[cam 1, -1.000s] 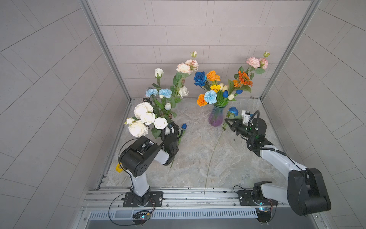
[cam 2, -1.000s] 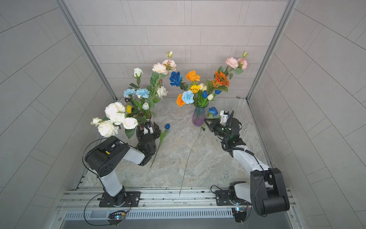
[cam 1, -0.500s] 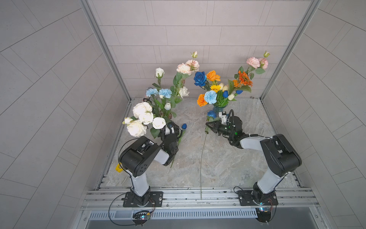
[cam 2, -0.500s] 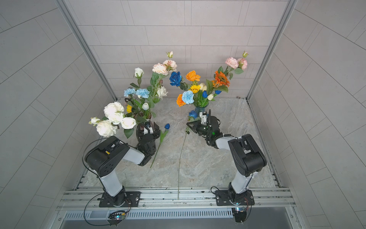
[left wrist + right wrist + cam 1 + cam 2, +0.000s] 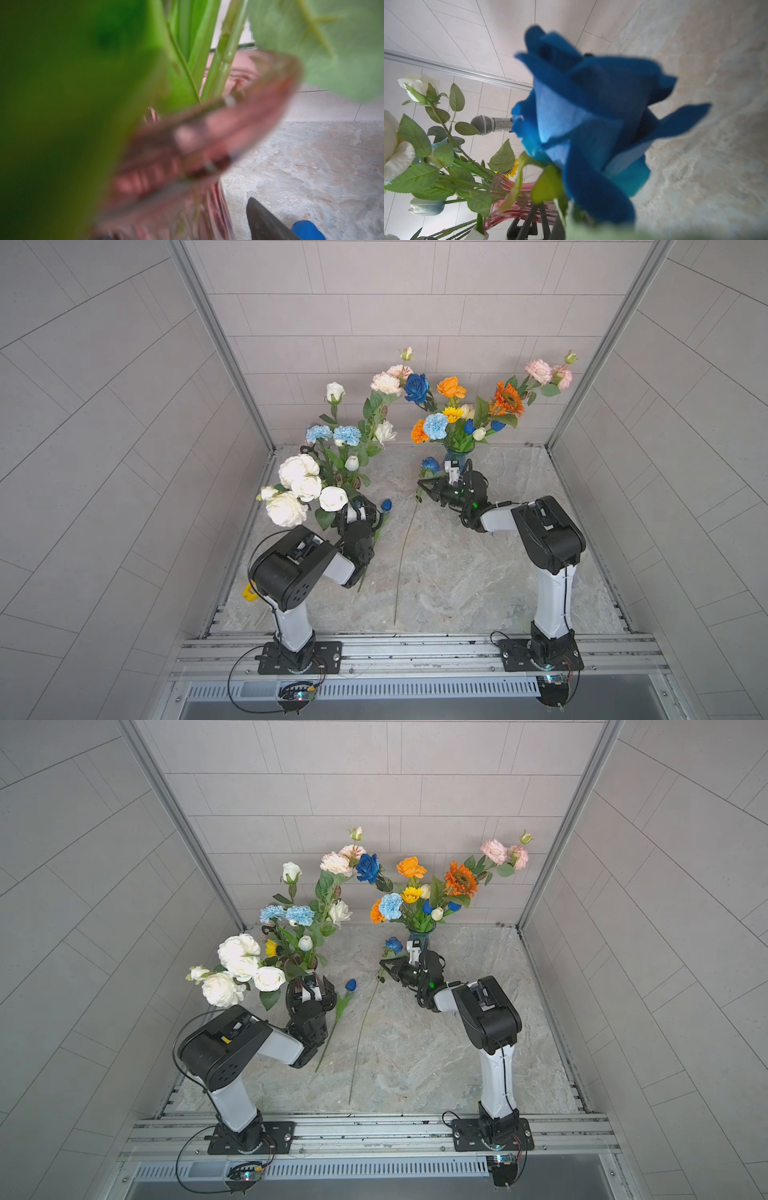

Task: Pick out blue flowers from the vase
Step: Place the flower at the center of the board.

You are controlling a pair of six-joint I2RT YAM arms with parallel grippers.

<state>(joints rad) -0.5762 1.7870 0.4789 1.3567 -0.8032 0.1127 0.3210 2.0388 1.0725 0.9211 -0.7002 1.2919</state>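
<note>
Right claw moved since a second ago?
Yes: the right claw, shut on the blue rose, passed in front of the blue-and-purple vase from right to left, in a top view.

Left white-and-black jointed robot arm (image 5: 232, 1052) and right white-and-black jointed robot arm (image 5: 490, 1023): same build, with smooth white link shells and bulky rounded black joint housings.

Left shoulder housing: cluster of small round holes (image 5: 224, 1073), small yellow mark (image 5: 225, 1039).

Thin black cable (image 5: 502, 1073) on the right white link.

Green indicator light (image 5: 431, 984) by the right wrist.

Left gripper (image 5: 311, 986) and right gripper (image 5: 382, 966): black and angular. White block (image 5: 412, 952) behind the right one.

Black base plates (image 5: 274, 1137) with silver screw heads (image 5: 286, 1135).
</note>
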